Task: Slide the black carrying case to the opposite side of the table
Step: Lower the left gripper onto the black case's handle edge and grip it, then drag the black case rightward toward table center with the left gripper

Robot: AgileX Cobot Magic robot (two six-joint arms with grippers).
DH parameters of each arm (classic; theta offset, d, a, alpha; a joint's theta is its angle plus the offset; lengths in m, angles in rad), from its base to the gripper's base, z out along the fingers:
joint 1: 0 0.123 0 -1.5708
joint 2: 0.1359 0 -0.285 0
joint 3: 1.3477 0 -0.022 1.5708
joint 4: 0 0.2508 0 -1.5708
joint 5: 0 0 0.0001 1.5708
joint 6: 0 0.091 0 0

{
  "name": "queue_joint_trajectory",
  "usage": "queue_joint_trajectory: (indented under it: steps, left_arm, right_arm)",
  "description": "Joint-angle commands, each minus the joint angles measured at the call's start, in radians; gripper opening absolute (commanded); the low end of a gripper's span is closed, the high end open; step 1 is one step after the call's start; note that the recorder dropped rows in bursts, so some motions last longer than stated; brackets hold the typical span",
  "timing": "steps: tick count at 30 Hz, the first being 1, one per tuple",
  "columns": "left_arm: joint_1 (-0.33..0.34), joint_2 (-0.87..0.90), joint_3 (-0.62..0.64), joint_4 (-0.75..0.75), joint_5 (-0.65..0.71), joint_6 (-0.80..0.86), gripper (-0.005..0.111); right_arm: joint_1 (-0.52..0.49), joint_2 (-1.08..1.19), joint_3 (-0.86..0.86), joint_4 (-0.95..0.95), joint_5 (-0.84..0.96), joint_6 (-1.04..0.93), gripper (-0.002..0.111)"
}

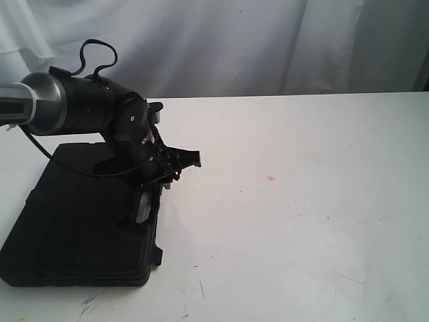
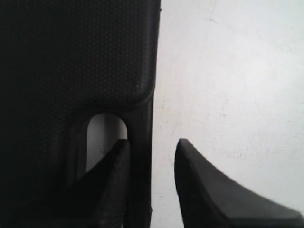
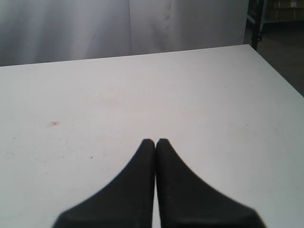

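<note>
1. The black case (image 1: 67,215) lies flat at the left of the white table (image 1: 315,248).
2. The left gripper (image 2: 152,142) is partly open, its 2 fingers astride the case's handle (image 2: 141,161).
3. A red spot (image 1: 271,178) marks mid-table.
4. The right gripper (image 3: 155,141) is pressed closed, empty, over the tabletop.

- Black carrying case (image 1: 74,215) lies flat on the white bench (image 1: 301,221), at the view's lower left.
- Left arm (image 1: 74,104) reaches in from the left; its left gripper (image 1: 142,209) points down at the case's right edge, jaws lost against the black.
- Small red spot (image 1: 271,178) lies well right of the case.
- Dark scuff marks (image 1: 87,305) show by the front edge.
- White curtain (image 1: 234,40) hangs behind.
</note>
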Motion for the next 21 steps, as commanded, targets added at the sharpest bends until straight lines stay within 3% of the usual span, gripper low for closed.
queue_joint_trajectory:
  steps: [1, 21]
  left_arm:
    - [-0.003, 0.001, -0.006, 0.010, 0.010, -0.011, 0.031]
    - [-0.003, 0.056, -0.006, 0.023, 0.001, -0.013, 0.031]
  right_arm:
    - [0.000, -0.007, 0.002, -0.006, -0.001, -0.003, 0.000]
    - [0.000, -0.007, 0.002, -0.006, -0.001, -0.003, 0.000]
